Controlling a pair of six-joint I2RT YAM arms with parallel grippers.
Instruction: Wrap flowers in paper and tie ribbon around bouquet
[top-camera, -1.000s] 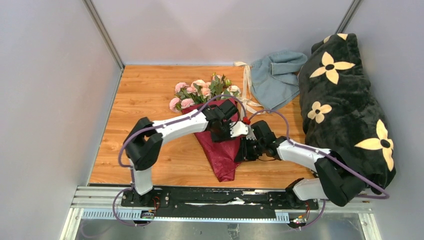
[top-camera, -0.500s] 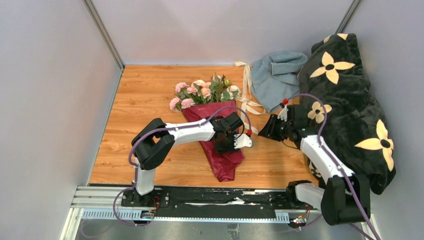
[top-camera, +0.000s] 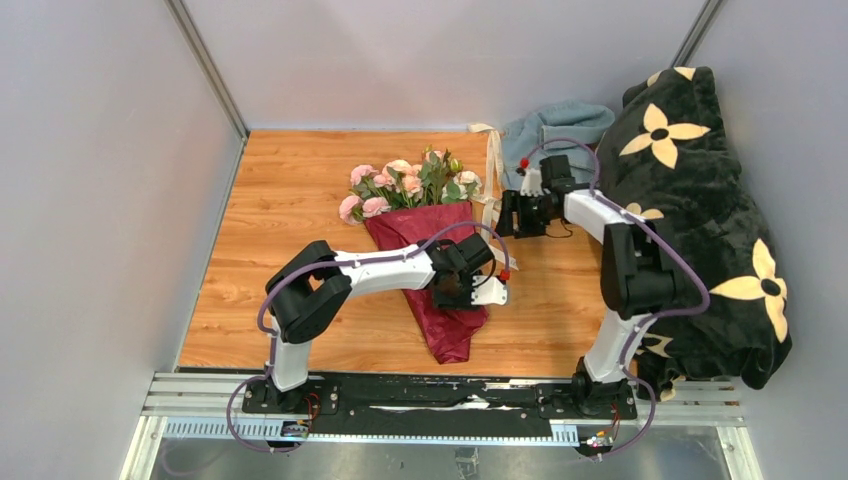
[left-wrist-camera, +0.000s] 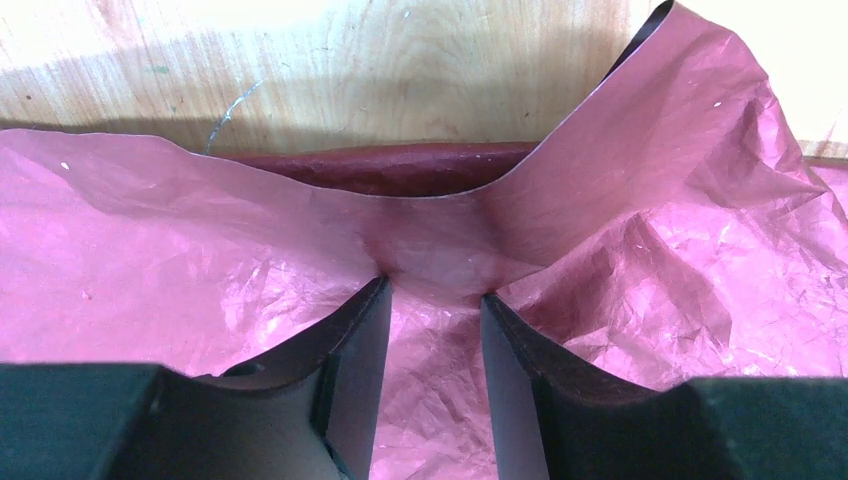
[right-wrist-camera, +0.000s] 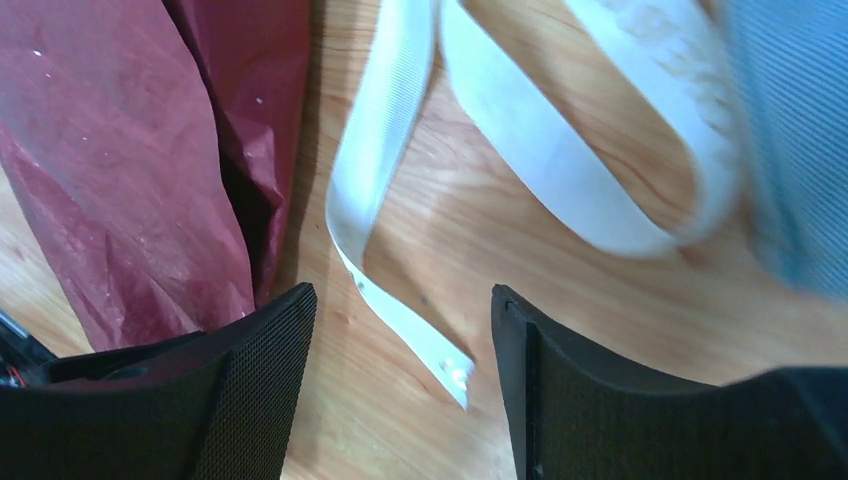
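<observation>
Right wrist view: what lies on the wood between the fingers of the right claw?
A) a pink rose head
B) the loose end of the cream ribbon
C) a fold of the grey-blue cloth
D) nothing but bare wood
B: the right claw stands open above the wood and the free end of the ribbon runs down between its fingers. The red paper lies off to the left and the cloth to the right.
</observation>
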